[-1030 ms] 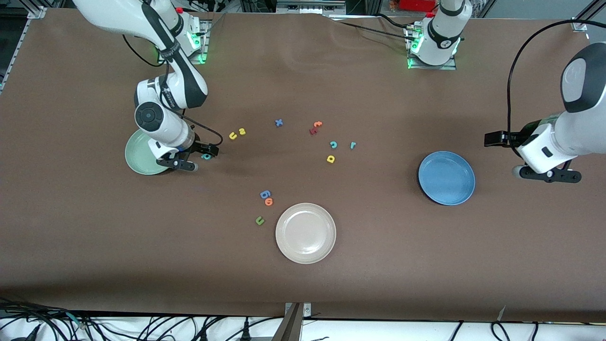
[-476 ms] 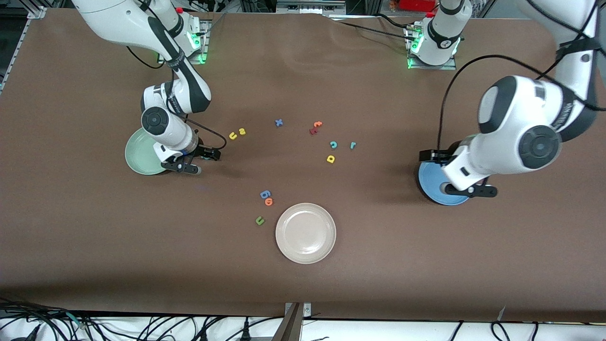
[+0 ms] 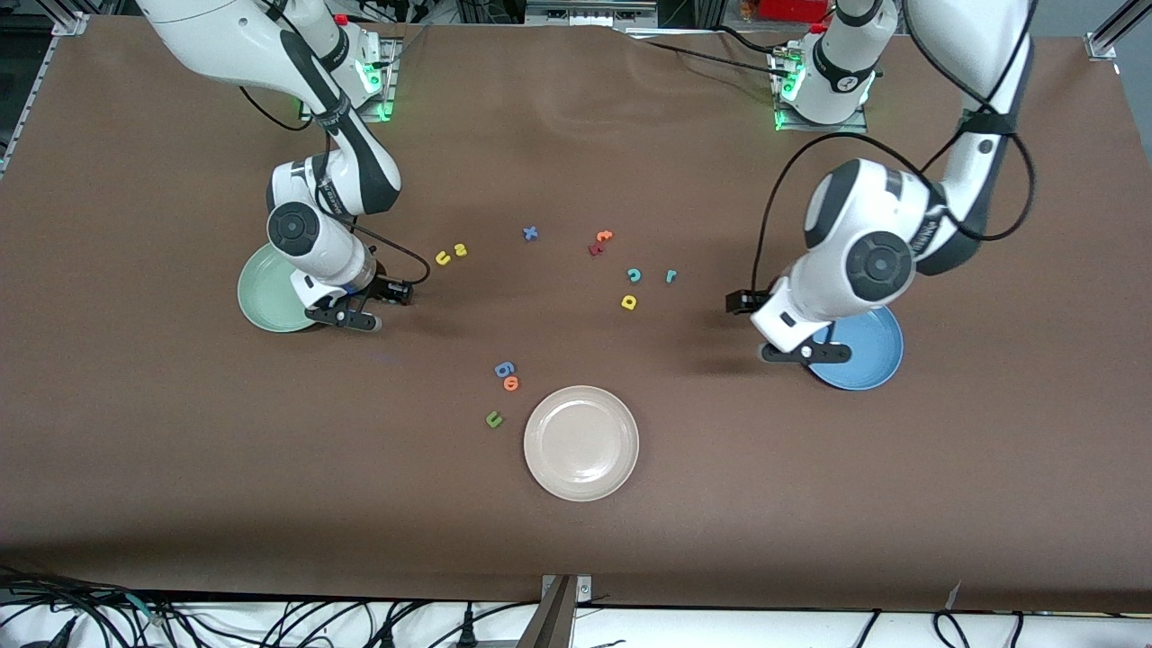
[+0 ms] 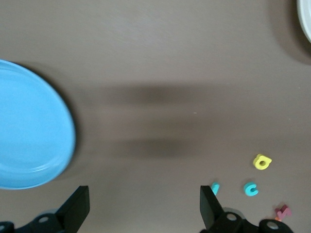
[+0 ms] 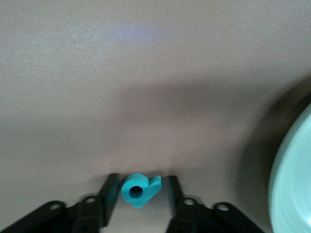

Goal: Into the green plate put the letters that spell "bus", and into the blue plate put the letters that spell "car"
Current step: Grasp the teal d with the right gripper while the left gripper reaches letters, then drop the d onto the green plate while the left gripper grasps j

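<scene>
Teal b (image 5: 140, 190) is lying between the right gripper (image 5: 140, 194) fingers, which are pinching in on it beside the green plate (image 3: 263, 292) toward the right arm's end of the table (image 3: 576, 540). Left gripper (image 4: 143, 208), fingers spread wide, is hanging over the blue plate (image 3: 866, 346) rim; teal c (image 3: 634, 274), thin r (image 3: 670, 275) and yellow a (image 3: 629, 302) are sitting mid-table.

Right pincer (image 5: 138, 191) low, fingers half closed; left pincer (image 4: 145, 206) wide apart, aloft.
</scene>
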`<state>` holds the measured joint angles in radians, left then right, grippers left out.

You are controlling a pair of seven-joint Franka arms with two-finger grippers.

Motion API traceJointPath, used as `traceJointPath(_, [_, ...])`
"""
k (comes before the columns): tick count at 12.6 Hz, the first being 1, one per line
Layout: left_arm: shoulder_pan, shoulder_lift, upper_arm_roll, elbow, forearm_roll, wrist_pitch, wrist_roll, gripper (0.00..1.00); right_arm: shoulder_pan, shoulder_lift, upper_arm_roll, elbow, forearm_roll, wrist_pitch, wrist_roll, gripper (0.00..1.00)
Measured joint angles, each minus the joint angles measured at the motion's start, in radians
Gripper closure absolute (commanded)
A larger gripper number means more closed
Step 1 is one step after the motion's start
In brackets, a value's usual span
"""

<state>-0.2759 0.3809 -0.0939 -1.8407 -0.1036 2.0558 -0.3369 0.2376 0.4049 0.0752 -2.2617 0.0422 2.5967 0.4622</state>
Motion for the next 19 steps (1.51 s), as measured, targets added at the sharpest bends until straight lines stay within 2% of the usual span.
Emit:
traceJointPath(2, [-0.001, -0.02, -0.056, -0.111, 0.0, 0.147, -0.073, 0.0, 0.0, -0.003, 0.0, 0.0, 0.0, -0.003, 0.001, 0.86])
traceJointPath(3, [-0.002, -0.026, -0.082, -0.16, 0.0, 0.214, -0.112, 0.0, 0.0, -0.002, 0.0, 0.0, 0.0, -0.002, 0.001, 0.88])
traceJointPath(6, [-0.043, -0.031, -0.118, -0.278, 0.0, 0.395, -0.216, 0.0, 0.0, -0.003, 0.0, 0.0, 0.0, -0.003, 0.001, 0.88])
traceJointPath(8, [-0.089, -0.029, -0.118, -0.323, 0.012, 0.448, -0.275, 0.0, 0.0, -0.008, 0.001, 0.006, 0.0, -0.023, 0.001, 0.88])
traceJointPath(11, [-0.107, -0.015, -0.118, -0.336, 0.138, 0.462, -0.327, 0.01, -0.001, -0.073, -0.007, 0.078, 0.0, -0.214, 0.001, 0.88])
traceJointPath(14, [-0.121, 0.005, -0.12, -0.338, 0.229, 0.491, -0.327, 0.04, -0.003, -0.161, -0.089, 0.138, -0.001, -0.391, -0.05, 0.88])
traceJointPath(16, [-0.156, 0.033, -0.122, -0.341, 0.241, 0.534, -0.325, 0.08, -0.006, -0.18, -0.187, 0.139, -0.001, -0.427, -0.163, 0.88])
traceJointPath(19, [-0.199, 0.083, -0.123, -0.342, 0.294, 0.564, -0.324, 0.1, -0.016, -0.159, -0.316, 0.114, -0.001, -0.433, -0.334, 0.88])
